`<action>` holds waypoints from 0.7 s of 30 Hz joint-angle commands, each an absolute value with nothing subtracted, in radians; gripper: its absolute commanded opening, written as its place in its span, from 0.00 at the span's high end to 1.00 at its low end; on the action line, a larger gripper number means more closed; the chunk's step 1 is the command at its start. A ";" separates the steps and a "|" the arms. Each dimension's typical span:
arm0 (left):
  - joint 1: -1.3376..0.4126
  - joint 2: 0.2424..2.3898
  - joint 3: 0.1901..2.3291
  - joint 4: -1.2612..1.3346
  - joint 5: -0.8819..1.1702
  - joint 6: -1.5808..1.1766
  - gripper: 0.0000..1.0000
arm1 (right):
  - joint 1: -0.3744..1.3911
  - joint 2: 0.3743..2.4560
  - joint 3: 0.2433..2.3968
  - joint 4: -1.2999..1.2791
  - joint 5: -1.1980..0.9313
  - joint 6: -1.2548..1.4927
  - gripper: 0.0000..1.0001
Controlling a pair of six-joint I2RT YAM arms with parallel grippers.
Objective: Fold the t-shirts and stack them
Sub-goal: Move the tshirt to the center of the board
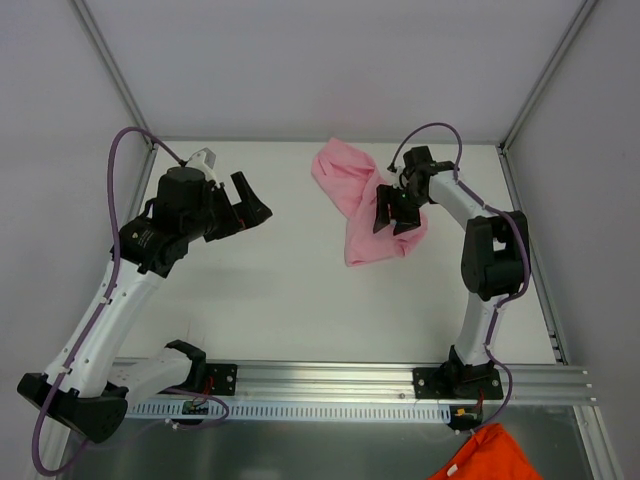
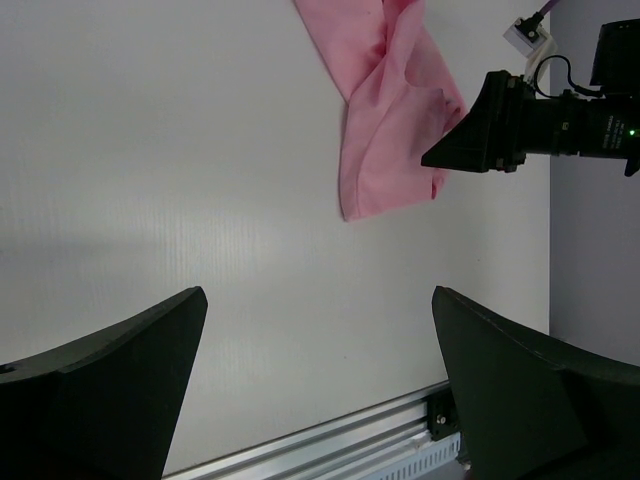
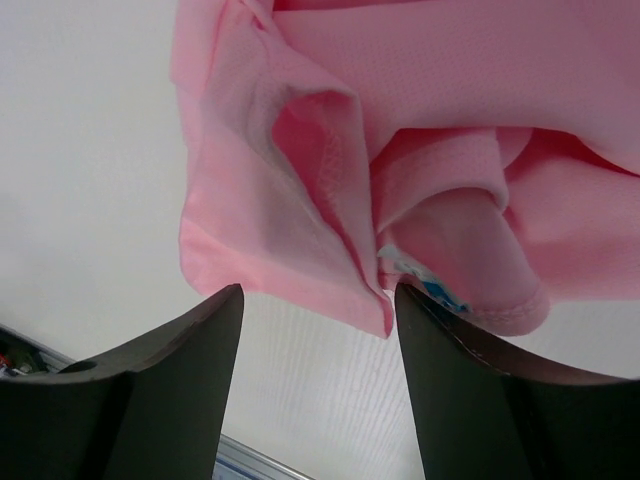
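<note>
From above, the pink t-shirt (image 1: 345, 175) lies crumpled in a loose heap on the far right part of the white table (image 1: 280, 300), not spread flat and not folded square. The right gripper (image 1: 392, 222) is down over the near right side of the heap, its black fingers partly covering the fabric. The left gripper (image 1: 250, 213) is held above bare table, well apart from the shirt on its left, with its fingers spread wide and nothing between them. A metal rail (image 1: 330, 378) runs along the near edge, and an orange cloth (image 1: 490, 455) shows at the bottom right corner, below the rail. In the left wrist view, the two dark fingers (image 2: 100, 385) stand far apart over bare table, while the shirt lies well beyond them at the top, with the right arm's black finger reaching onto its right edge. In the right wrist view, the fingers (image 3: 150, 390) stand moderately apart (not pinched on anything), and a hemmed fold of the shirt reaches down to the mouth of the gap between them. Whether either pad touches the cloth cannot be told. A small white and blue label (image 3: 425, 282) peeks out from under a fold just beside the right-hand finger.
</note>
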State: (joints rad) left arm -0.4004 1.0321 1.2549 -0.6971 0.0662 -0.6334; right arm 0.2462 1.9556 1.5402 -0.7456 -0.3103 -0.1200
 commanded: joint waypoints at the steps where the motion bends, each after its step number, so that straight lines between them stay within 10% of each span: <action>1: -0.410 1.037 1.287 -0.703 0.048 -0.603 0.01 | 0.244 1.921 1.539 -0.732 -0.413 -0.100 0.34; 21: -0.411 1.029 1.273 -0.690 0.044 -0.606 0.01 | 0.244 1.911 1.520 -0.785 -0.301 -0.129 0.51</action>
State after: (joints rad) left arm -0.4007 1.0389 1.2549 -0.6968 0.0486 -0.6315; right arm 0.2462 1.9553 1.5345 -0.7628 -0.3172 -0.1181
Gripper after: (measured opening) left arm 0.989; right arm 0.502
